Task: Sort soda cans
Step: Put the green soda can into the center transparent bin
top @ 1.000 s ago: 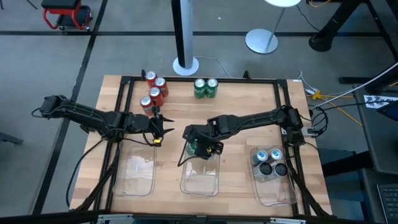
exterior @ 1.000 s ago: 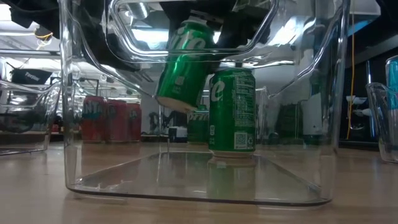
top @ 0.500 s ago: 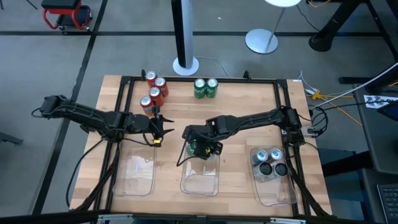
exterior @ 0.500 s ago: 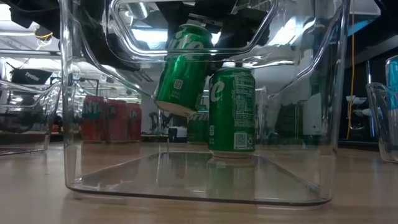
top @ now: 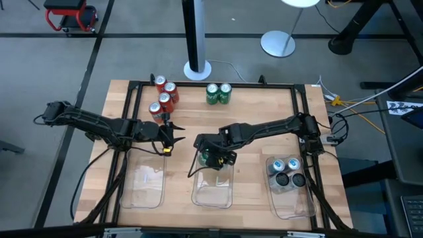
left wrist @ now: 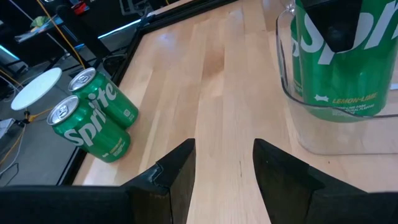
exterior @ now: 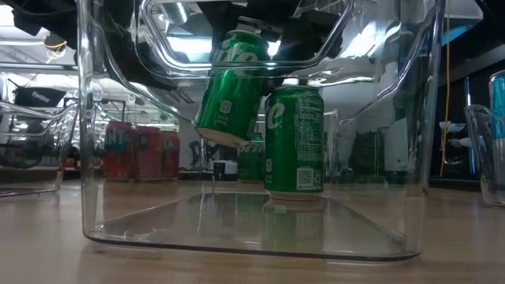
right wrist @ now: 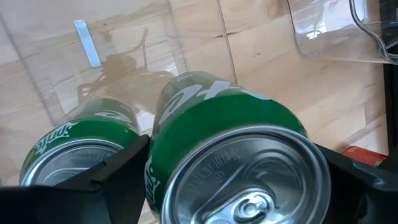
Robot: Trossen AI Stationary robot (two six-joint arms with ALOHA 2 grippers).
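My right gripper (top: 211,157) hangs over the far end of the middle clear tray (top: 213,193), shut on a green soda can (exterior: 230,88) that is tilted above the tray floor. A second green can (exterior: 294,142) stands upright on its base in that tray, right beside it. My left gripper (left wrist: 224,174) stands open over bare wood (top: 173,139), with nothing between its fingers. Two green cans (top: 219,93) and several red cans (top: 163,96) stand at the table's far side. My right gripper pinches the green can's wall just below its top rim (right wrist: 159,163), one finger (right wrist: 118,177) on each side. The fingers come from above, slanting down, with the can's silver top (right wrist: 244,180) facing the wrist. The can hangs tilted, clear of the tray floor.
The left clear tray (top: 142,188) lies near the front. The right clear tray (top: 291,198) holds several silver-blue and dark cans (top: 286,172). A black frame (top: 132,106) runs around the table. There is bare wood between the trays and the far cans.
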